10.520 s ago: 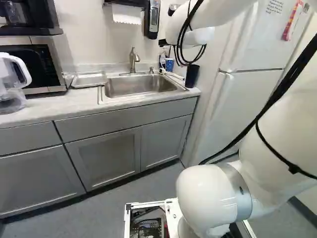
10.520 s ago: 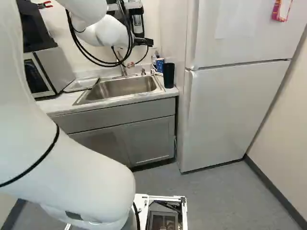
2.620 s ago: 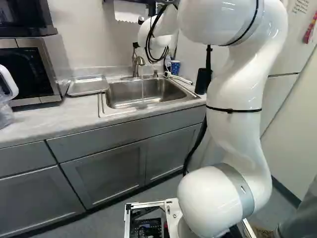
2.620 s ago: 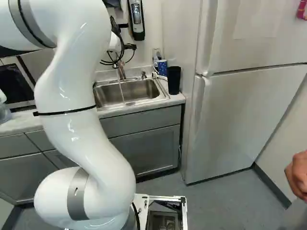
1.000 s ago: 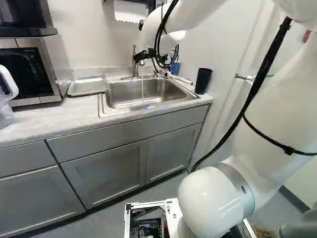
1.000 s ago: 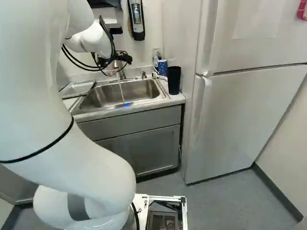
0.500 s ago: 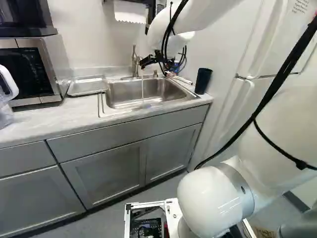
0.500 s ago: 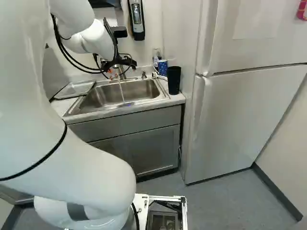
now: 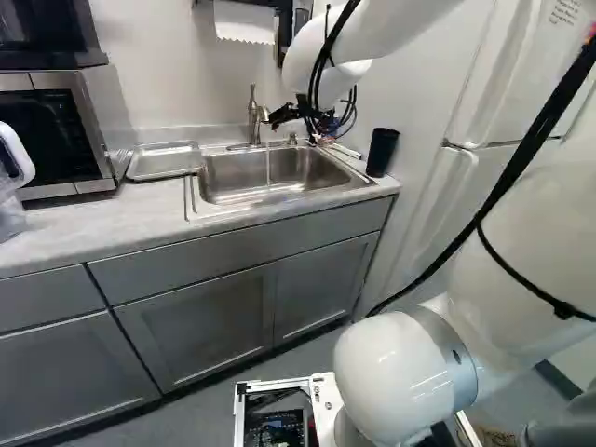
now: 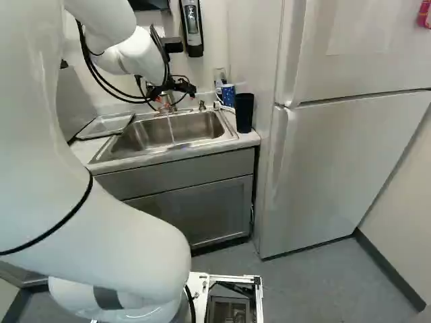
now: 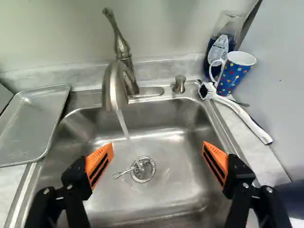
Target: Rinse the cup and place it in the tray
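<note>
"Is that claw (image 10: 178,95) open?"

"Spread wide above the sink (image 11: 166,116). The dotted cup (image 11: 234,76) stands by the sink's far right corner; the tray (image 11: 33,123) lies left of it."

I'm looking at the left base view: microwave (image 9: 65,130) at upper left, tray (image 9: 165,161) just right of it on the counter (image 9: 93,228), then the sink (image 9: 237,177) above centre, faucet (image 9: 252,121) behind the basin. Now the right base view: tumbler (image 10: 244,113) right of the sink, mug (image 10: 228,94) behind the tumbler, fridge (image 10: 337,161) filling the right.
</note>
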